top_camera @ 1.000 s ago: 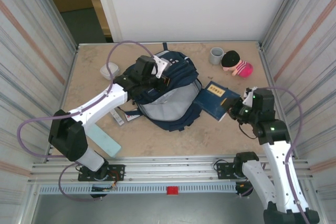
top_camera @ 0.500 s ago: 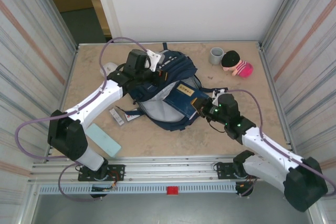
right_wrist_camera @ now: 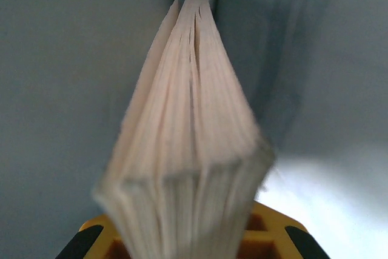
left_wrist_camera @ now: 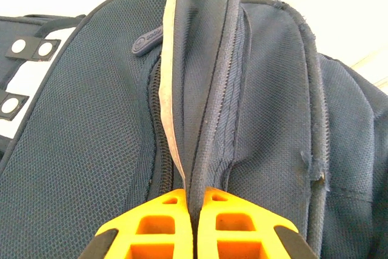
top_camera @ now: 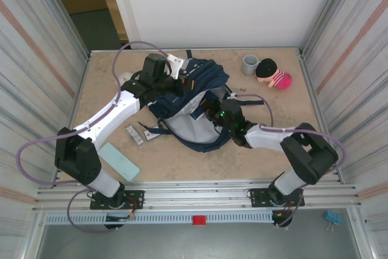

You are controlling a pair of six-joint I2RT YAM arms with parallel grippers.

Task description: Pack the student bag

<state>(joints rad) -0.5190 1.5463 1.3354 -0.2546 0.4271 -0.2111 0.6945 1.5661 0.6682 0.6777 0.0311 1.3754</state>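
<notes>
The student bag (top_camera: 182, 128), a navy backpack, lies in the middle of the table with its main opening facing right and its pale grey lining showing. My left gripper (top_camera: 183, 85) is shut on the bag's upper zip edge (left_wrist_camera: 209, 89) and holds it up; the orange fingers (left_wrist_camera: 167, 216) pinch the seam. Reaching into the opening, my right gripper (top_camera: 209, 106) is shut on a book. The book's fanned page edges (right_wrist_camera: 188, 119) point into the grey lining (right_wrist_camera: 60, 89). From above, the book is mostly hidden inside the bag.
A grey cup (top_camera: 250, 63) and a pink plush doll (top_camera: 273, 74) stand at the back right. A pale teal flat case (top_camera: 119, 161) and a small white item (top_camera: 134, 134) lie left of the bag. Striped walls in metal frames close in both sides.
My right arm has swung left, carrying the blue book from the table right of the bag into its opening. The left gripper has kept its hold on the bag's edge, shifting slightly back.
</notes>
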